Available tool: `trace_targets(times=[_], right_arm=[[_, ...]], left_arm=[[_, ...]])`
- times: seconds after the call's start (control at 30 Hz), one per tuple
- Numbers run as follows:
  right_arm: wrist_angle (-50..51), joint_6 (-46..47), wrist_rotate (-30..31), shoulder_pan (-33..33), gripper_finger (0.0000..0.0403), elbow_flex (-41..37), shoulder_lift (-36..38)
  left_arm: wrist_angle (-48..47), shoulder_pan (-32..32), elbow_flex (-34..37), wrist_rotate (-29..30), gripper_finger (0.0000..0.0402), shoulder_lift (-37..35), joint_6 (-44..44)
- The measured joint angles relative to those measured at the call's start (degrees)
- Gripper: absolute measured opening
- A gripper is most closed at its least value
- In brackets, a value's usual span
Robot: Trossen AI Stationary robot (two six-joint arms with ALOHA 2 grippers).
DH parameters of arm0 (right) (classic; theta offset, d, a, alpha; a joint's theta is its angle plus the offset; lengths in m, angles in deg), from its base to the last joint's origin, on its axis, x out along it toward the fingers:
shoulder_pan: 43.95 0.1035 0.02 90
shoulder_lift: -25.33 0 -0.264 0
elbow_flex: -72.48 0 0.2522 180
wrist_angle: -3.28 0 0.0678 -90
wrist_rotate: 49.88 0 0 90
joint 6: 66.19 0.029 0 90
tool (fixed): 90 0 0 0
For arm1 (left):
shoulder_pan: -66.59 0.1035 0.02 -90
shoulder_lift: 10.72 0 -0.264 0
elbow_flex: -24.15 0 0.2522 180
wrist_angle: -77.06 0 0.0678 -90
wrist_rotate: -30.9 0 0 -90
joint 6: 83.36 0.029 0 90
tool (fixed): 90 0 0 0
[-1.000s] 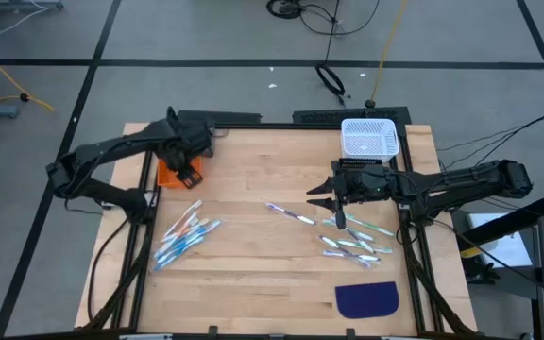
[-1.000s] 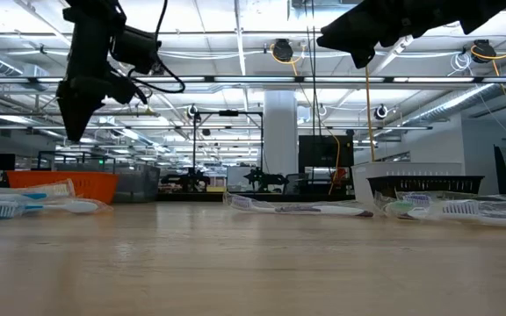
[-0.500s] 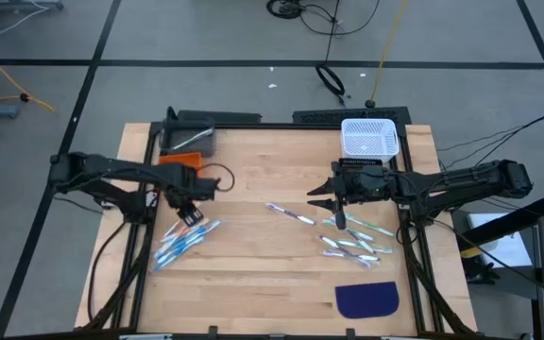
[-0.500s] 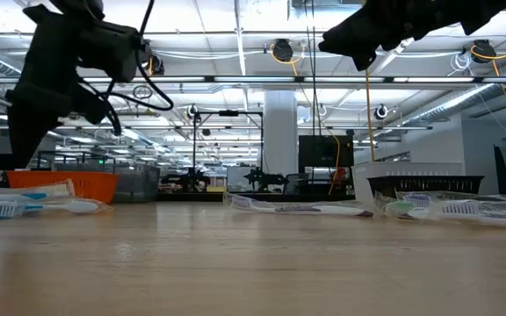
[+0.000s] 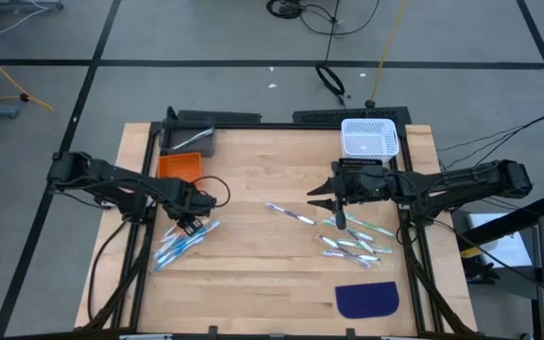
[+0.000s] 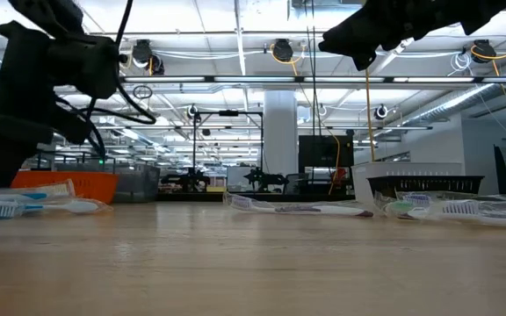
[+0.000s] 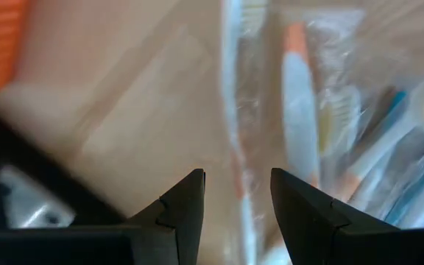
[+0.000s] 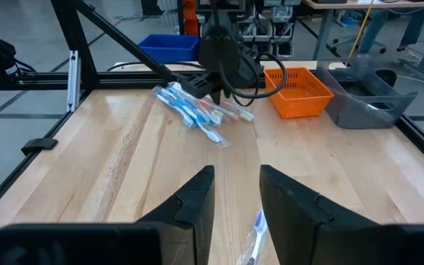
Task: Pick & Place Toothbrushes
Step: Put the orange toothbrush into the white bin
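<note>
Hovering open over wrapped toothbrushes (image 5: 185,238), left claw (image 5: 190,222) beside orange basket (image 5: 178,167), right claw (image 5: 339,220) open, empty.

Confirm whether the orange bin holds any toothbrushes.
No. In the high view the orange bin shows only its bare floor.

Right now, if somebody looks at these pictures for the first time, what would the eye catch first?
Two loose piles of toothbrushes on the wooden table: one pile near the left edge, another on the right side. The left gripper hangs open directly over the left pile, with the orange basket just behind it. The right gripper hovers open above the right pile, and a dark blue mat lies near the front edge.
</note>
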Motion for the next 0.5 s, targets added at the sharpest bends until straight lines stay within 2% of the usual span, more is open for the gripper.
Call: trace_targets(times=[0.17,0.4,0.5], right_arm=[[0.0,0.0,0.0,0.0,0.01,0.0,0.0],[0.0,0.0,0.0,0.0,0.01,0.0,0.0],[0.0,0.0,0.0,0.0,0.01,0.0,0.0]], left_arm=[[4.7,0.0,1.8,-0.5,0.0159,0.0,0.5],[4.6,0.0,2.2,0.5,0.0158,0.0,-0.4],[4.5,0.0,2.2,0.8,0.0143,0.0,-0.7]])
